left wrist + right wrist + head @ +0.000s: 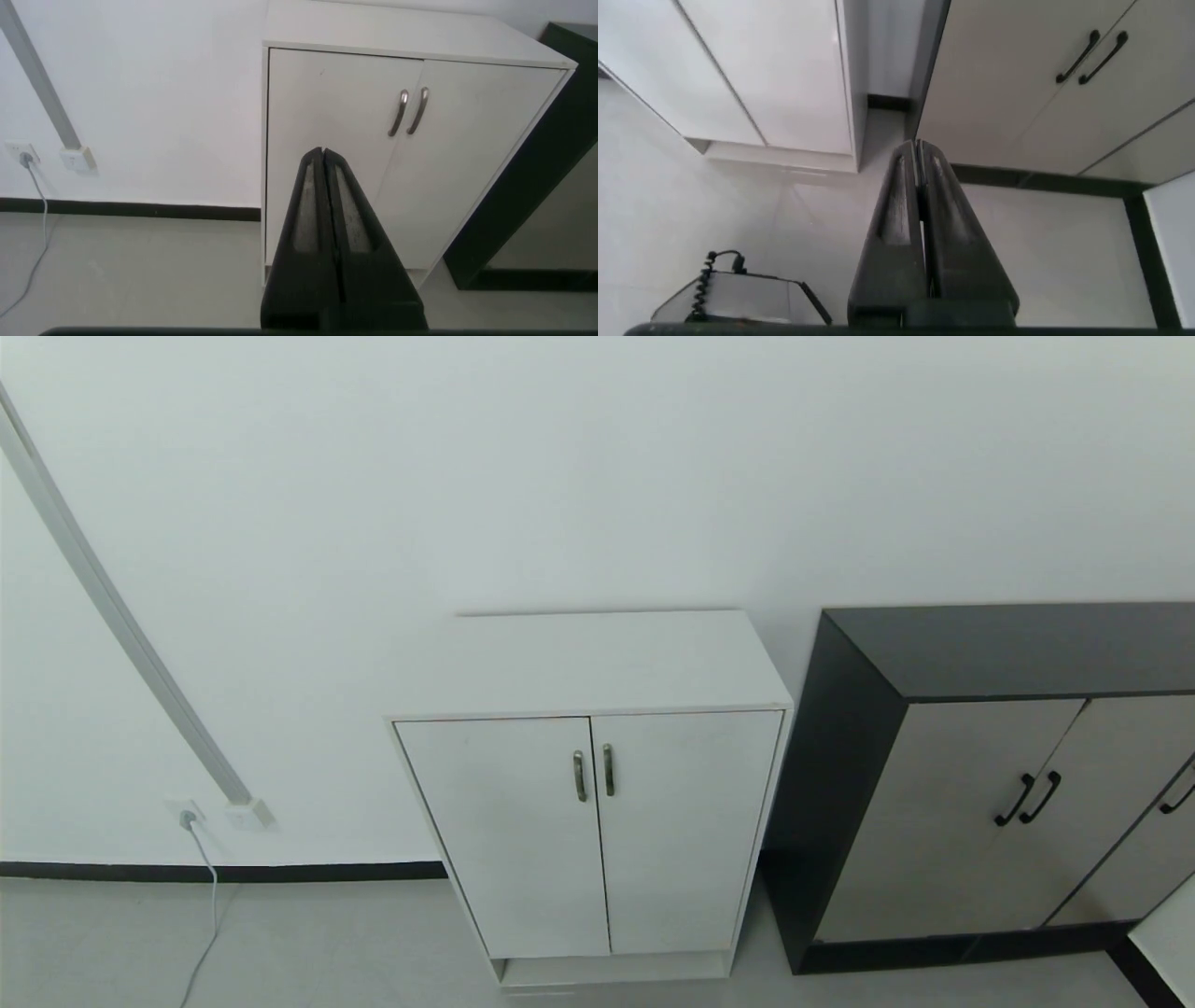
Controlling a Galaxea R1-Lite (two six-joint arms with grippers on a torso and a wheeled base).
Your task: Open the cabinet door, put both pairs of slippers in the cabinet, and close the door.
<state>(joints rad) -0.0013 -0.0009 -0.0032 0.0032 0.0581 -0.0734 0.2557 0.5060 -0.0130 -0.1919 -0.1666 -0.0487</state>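
A pale conduit slants down the wall at the far left and ends at an outlet. A thin cable drops from the outlet across the black baseboard onto the grey floor. From there to the next piece of furniture the floor is an open stretch.

The white cabinet stands in the middle with its back against the wall. Its left door and right door are both closed and meet at a straight central seam. The two upright metal handles sit just beside each other, one on each side of that seam. Under the doors' lower edge a shallow recess runs the cabinet's width. Open floor lies in front of the doors, and on the left side nothing stands near the hinge edge.

The cabinet's right side is very close to a dark cabinet. Only a narrow dark gap separates them. The dark cabinet's pale doors are also closed, and they carry black handles.

The left gripper hangs in front of the white cabinet, well apart from it, facing the left door. It is clenched tight and holds nothing. The right gripper is over the floor before the gap between the two cabinets. It too is pressed closed and grasps nothing.
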